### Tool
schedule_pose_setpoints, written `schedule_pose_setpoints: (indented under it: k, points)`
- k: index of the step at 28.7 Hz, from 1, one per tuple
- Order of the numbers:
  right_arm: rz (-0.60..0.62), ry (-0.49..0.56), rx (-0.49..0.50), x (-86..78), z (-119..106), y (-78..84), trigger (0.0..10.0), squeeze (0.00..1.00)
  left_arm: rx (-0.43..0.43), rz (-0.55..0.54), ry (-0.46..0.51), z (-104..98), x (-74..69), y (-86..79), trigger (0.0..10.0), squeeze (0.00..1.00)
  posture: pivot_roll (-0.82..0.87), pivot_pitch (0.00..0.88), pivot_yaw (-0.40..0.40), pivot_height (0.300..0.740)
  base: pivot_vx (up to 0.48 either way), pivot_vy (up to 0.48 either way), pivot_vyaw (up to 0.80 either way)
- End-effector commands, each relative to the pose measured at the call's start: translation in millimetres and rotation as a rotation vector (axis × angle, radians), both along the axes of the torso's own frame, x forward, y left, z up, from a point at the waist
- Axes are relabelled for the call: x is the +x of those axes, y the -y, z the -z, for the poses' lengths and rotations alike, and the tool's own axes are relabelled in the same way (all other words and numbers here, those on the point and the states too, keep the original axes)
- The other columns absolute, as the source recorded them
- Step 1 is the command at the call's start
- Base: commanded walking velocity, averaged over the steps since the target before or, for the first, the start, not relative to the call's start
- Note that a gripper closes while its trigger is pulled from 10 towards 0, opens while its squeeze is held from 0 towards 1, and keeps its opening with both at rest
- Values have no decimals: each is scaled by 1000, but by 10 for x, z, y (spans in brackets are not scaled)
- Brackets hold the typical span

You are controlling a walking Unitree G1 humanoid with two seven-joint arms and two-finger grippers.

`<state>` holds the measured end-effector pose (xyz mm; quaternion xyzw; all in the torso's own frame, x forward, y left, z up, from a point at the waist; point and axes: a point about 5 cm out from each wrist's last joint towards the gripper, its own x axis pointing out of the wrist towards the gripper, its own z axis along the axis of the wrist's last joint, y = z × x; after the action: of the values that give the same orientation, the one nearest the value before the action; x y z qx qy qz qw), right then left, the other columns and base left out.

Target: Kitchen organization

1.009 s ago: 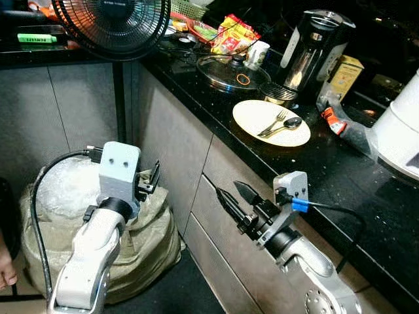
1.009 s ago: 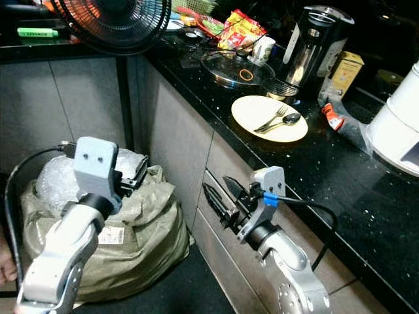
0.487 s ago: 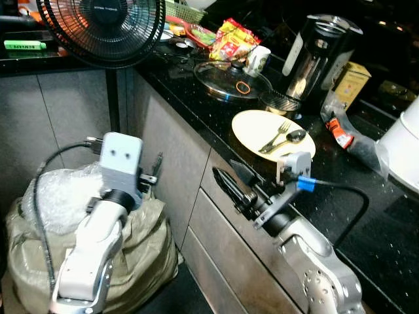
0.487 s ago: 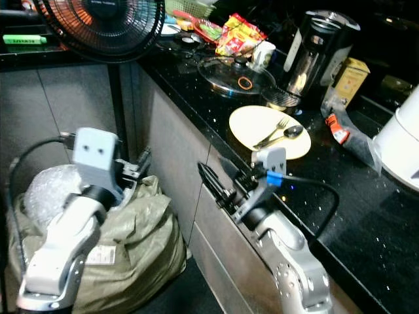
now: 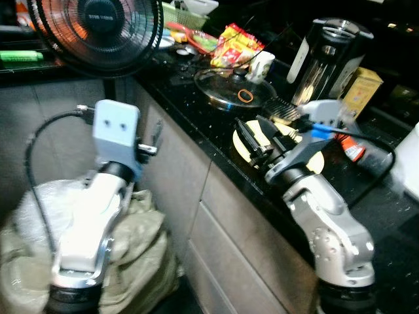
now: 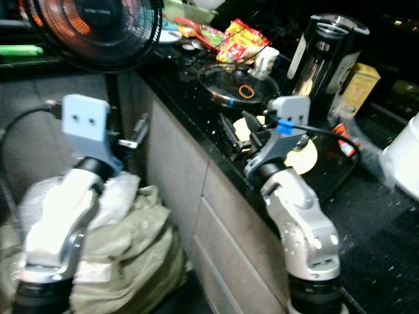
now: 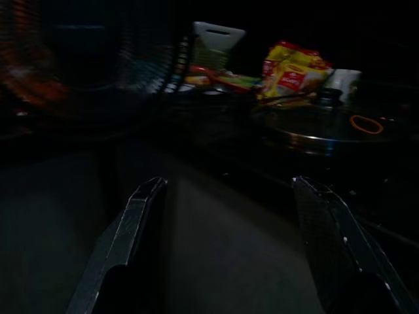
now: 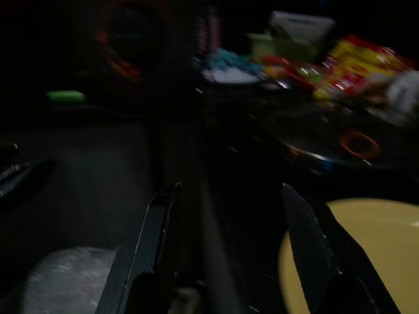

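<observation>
Yellow plate [image 5: 314,157] on black counter [image 5: 386,216]; right end effector [image 5: 258,139] open above

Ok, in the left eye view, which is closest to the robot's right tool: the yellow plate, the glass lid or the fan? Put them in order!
From the right tool:
1. Yellow plate, right under and behind it on the counter.
2. Glass lid, farther back on the counter.
3. Fan, farthest, off to the robot's left.

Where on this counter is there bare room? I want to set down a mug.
The counter is bare near its front edge, to the right of the right arm. It is crowded toward the fan: glass lid, snack packets, kettle. The right hand, open, hangs over the plate's near edge.
</observation>
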<state>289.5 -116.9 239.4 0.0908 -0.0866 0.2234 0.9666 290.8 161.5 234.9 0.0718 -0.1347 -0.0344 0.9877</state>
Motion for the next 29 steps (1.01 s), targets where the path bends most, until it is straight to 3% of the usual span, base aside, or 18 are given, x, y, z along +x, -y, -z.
schedule_pose_setpoints:
  k: [1,6,14,22,29]
  points:
    - [29,-26,-10,23,5,83,10000,0,-9,32,-6,-4,25,91,10000,0,104,0,-186,740,0,0,-800]
    - [26,-30,-98,22,-21,56,10000,0,-13,39,-4,1,36,125,10000,0,101,0,-187,740,0,0,-320]
    - [57,-130,-236,121,-1,-164,10000,0,-19,36,1,-5,58,126,10000,0,104,0,-188,740,0,0,0]
    - [62,-173,-229,263,-28,-435,10000,0,-14,20,-5,12,66,109,10000,0,111,0,-189,740,0,0,0]
    - [103,-231,-252,371,59,-529,10000,0,-11,-1,-6,11,64,59,10000,0,119,0,-194,740,0,0,0]
